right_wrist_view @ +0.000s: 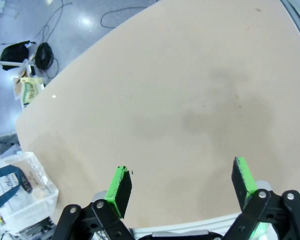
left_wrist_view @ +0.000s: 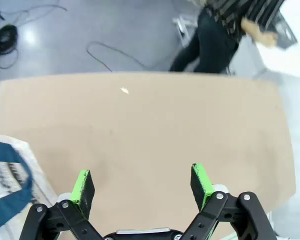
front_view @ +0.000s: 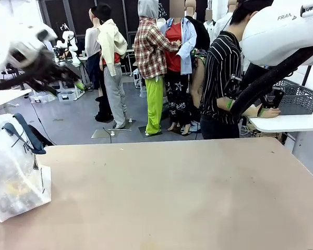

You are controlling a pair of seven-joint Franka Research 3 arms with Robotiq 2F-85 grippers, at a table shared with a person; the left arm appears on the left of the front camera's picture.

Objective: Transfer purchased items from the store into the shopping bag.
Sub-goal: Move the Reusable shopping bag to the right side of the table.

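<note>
The shopping bag [front_view: 15, 177], whitish and translucent with navy handles, stands at the table's left edge, and yellowish purchased items [front_view: 14, 190] show faintly through it. The bag's navy strap [left_wrist_view: 10, 175] lies at the lower left of the left wrist view. My left gripper [left_wrist_view: 142, 185] hangs open high over bare tabletop, holding nothing. My left arm [front_view: 26, 52] is a blur at the upper left. My right gripper [right_wrist_view: 182, 182] is open and holds nothing, high above the table, with the bag [right_wrist_view: 20, 185] far below on its left. A dark lattice basket [front_view: 297, 96] sits on a white side table behind.
A person in a striped shirt [front_view: 224, 78] stands past the far edge, turned toward the basket with a hand [front_view: 271, 112] by it. My right arm [front_view: 281, 31] crosses the upper right. The tan tabletop [front_view: 188, 198] is wide and flat.
</note>
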